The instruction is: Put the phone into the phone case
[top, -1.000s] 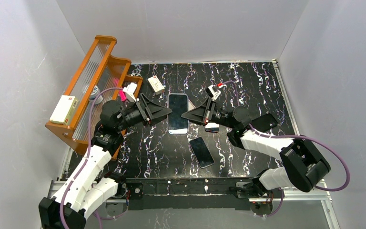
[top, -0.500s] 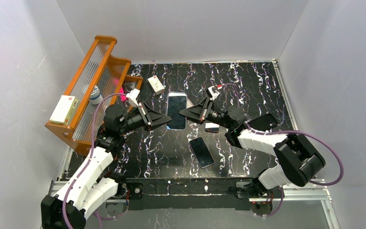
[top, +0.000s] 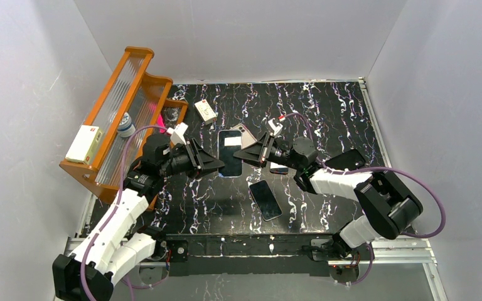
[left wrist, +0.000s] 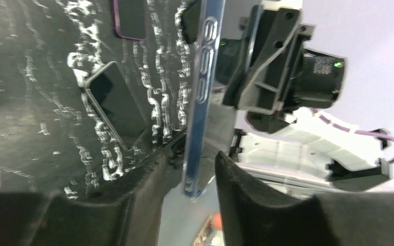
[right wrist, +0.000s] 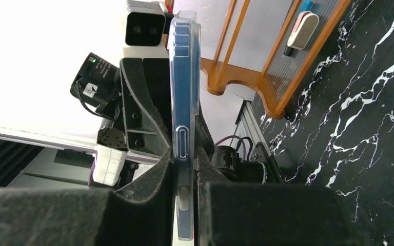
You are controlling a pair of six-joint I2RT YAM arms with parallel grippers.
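Above the black marbled counter (top: pixel 326 106), between the two arms, the phone (top: pixel 230 152) is held screen up, its face dark, lifted clear of the surface. The right tool (top: pixel 244 154) pinches the clear phone case (right wrist: pixel 183 92) across its thickness, with its fingers (right wrist: pixel 156 179) pressed against both faces of the edge near the side-button cutout. The left tool (top: pixel 221 164) meets it from the opposite side and is spread. Its fingers (left wrist: pixel 246 200) flank the end of the case, with a sliver of gap showing on either side. Whether the phone sits fully in the case I cannot tell. A pale pinkish slab (top: pixel 246 132) shows just beyond the right tool; I cannot tell whether it touches the phone. A second phone (top: pixel 265 199) lies flat nearer the arm bases, well apart from both tools, and a third phone (top: pixel 279 168) shows partly under the right arm. An orange rack (top: pixel 122 94) stands at the counter's left edge, with a small white box (top: pixel 205 111) just beside its far end.
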